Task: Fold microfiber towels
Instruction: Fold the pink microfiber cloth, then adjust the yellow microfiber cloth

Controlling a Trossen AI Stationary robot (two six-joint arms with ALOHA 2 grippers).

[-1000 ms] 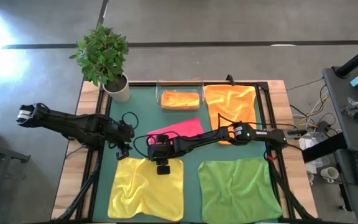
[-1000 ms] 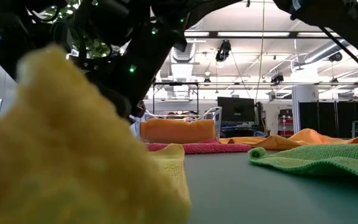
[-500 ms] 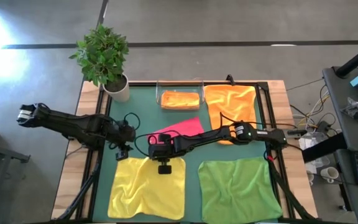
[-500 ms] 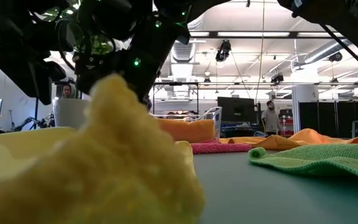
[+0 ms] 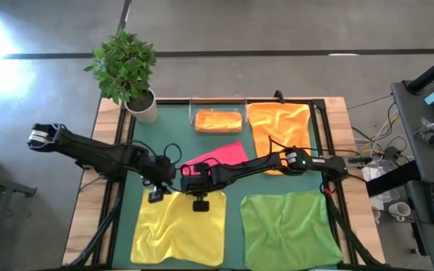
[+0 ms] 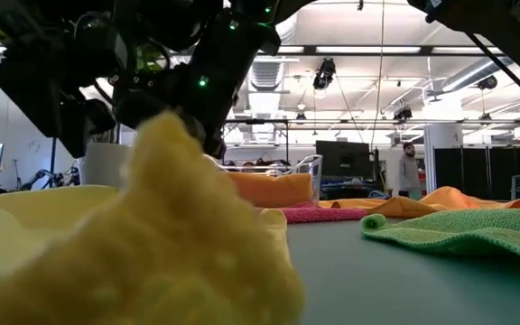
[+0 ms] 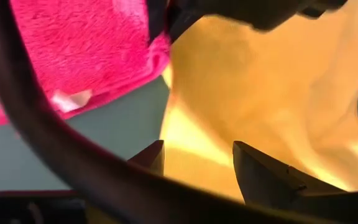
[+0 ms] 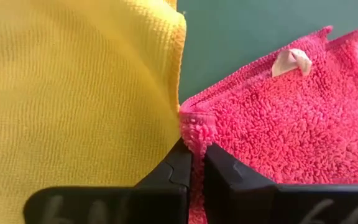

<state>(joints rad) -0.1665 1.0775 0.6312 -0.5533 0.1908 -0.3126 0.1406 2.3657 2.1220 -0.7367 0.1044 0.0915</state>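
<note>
1. Yellow microfiber covered the near left part of the mat: the yellow towel (image 5: 178, 227) lay spread flat, and both grippers were crowded over its far edge.
2. The right gripper (image 8: 196, 163) had its fingers pressed together, pinching a corner of the pink towel (image 8: 278, 118), right where pink met the yellow edge.
3. In the right wrist view the yellow cloth ran up one side of those fingers and the pink pile spread away on the other, a small pale label (image 8: 293, 59) showing further out on the pink.
4. The left gripper (image 7: 197, 163) sat just beside the right one, jaws held apart, nothing between them, with yellow cloth directly ahead of its tips.
5. Beyond the left gripper's fingers the pink towel lay off to one side on the dark green mat (image 5: 232, 211).
6. Past the right gripper, towards the far edge of the table, a clear tray (image 5: 218, 120) held a folded orange towel (image 5: 217, 119).
7. A second orange towel (image 5: 279, 128) lay open beside that tray, under the stretch of the right arm.
8. The green towel (image 5: 288, 228) lay flat on the near side, well clear of both grippers, next to the yellow one.
9. From table height a bunched yellow fold (image 6: 179, 244) bulged close to the lens, the dark arms hanging above it.
10. A potted plant (image 5: 126, 71) stood at the far corner behind the left arm.
</note>
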